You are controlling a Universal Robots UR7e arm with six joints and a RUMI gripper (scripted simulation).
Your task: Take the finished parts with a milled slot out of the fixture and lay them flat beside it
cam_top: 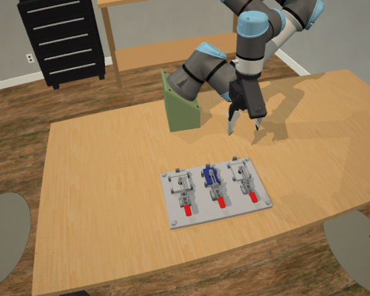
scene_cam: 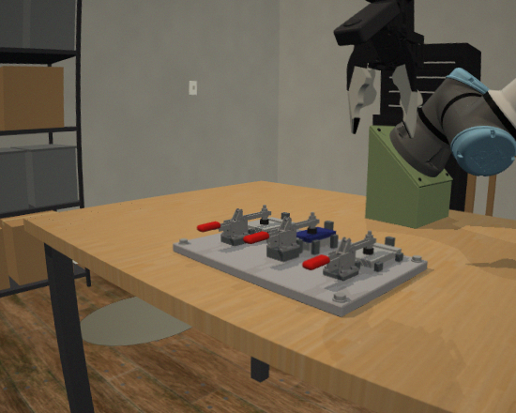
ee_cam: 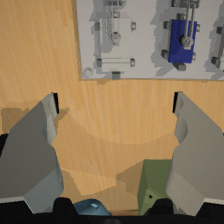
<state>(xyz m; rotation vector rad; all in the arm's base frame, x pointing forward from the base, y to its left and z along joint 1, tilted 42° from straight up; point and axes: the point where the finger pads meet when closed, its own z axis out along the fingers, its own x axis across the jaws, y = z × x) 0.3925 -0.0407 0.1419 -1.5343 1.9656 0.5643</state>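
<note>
The grey fixture plate point(cam_top: 203, 215) point(scene_cam: 218, 253) point(ee_cam: 145, 55) lies on the table. A white slotted part point(cam_top: 236, 173) point(ee_cam: 107, 47) sits at its right end in the top view. Another white part point(cam_top: 175, 186) sits at the left end, cut off in the wrist view. The blue blank point(cam_top: 207, 177) point(scene_cam: 323, 234) point(ee_cam: 177, 47) sits between them. Each has a toggle clamp with a red handle lying low and its arm over the piece, partly hiding it. My gripper point(cam_top: 243, 131) point(scene_cam: 383, 134) point(ee_cam: 115, 93) is open and empty, high above the table on the robot-base side of the fixture.
The green robot base point(cam_top: 184, 116) point(scene_cam: 407, 202) stands behind the fixture, to the left of my gripper in the top view. Bolt heads stand at the plate's corners, and small dark stops surround each piece. The table's front edge point(cam_top: 223, 251) runs beyond the red handles.
</note>
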